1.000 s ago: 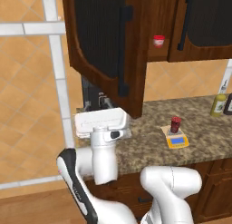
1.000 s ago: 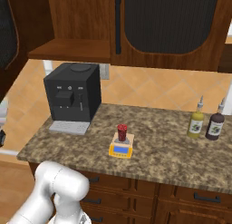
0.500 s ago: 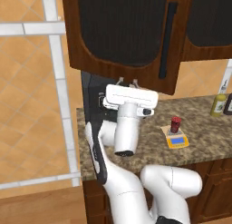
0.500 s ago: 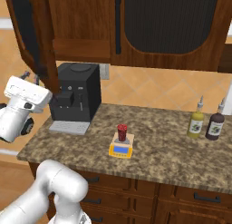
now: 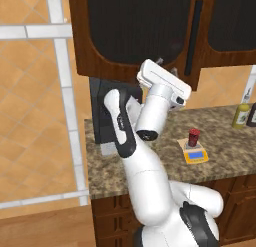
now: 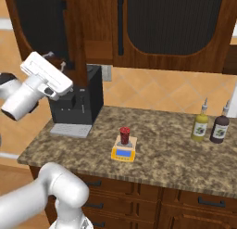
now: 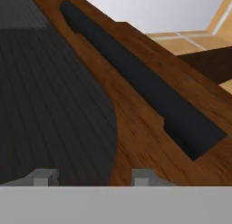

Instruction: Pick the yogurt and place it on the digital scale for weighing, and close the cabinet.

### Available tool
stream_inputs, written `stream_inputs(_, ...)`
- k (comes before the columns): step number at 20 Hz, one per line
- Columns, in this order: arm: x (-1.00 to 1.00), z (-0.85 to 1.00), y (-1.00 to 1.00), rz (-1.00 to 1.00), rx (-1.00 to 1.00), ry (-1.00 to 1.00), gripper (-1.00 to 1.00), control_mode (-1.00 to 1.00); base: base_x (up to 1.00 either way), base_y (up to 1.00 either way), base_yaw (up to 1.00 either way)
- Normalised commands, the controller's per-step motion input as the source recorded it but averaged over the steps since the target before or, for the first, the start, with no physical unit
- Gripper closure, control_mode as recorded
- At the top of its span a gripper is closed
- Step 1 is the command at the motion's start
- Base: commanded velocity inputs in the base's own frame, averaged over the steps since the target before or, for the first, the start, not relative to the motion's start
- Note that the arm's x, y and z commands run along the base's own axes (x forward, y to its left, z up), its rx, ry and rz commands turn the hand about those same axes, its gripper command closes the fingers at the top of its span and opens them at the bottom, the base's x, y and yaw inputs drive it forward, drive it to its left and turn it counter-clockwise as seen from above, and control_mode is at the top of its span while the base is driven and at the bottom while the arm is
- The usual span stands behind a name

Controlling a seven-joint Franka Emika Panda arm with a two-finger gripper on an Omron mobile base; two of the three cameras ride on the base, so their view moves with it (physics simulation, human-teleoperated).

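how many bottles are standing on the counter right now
2. A yellow-green bottle and a dark bottle stand side by side at the counter's right end, by the wall. None seem hidden.

We are looking at a glossy white arm (image 5: 150,166) built of rounded, tube-like segments, filling the lower centre of the left base view. Dark, almost black bands are showing at its joints, one curving along the upper link and one near the bottom right. A flat white rectangular hand (image 5: 164,82) with small grey fittings is capping it near the frame's centre.
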Motion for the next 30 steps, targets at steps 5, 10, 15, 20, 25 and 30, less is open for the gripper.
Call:
stream_inputs(5, 1.00, -0.07, -0.18, 0.08, 0.18, 0.26, -1.00, -1.00, 0.00, 0.00, 0.00)
stream_inputs(10, 0.99, -0.05, -0.10, 0.09, 0.12, 0.21, -1.00, -1.00, 0.00, 0.00, 0.00)
stream_inputs(15, 0.81, -0.08, -0.04, 0.05, 0.03, 0.10, -1.00, -1.00, 0.00, 0.00, 0.00)
stream_inputs(20, 0.60, -0.28, -0.07, 0.01, 0.00, -0.05, -1.00, -1.00, 0.00, 0.00, 0.00)
stream_inputs(25, 0.57, -0.38, -0.24, -0.14, -0.05, -0.13, -1.00, -1.00, 0.00, 0.00, 0.00)
stream_inputs(30, 1.00, -0.68, -0.01, -0.20, -0.09, -0.11, -1.00, -1.00, 0.00, 0.00, 0.00)
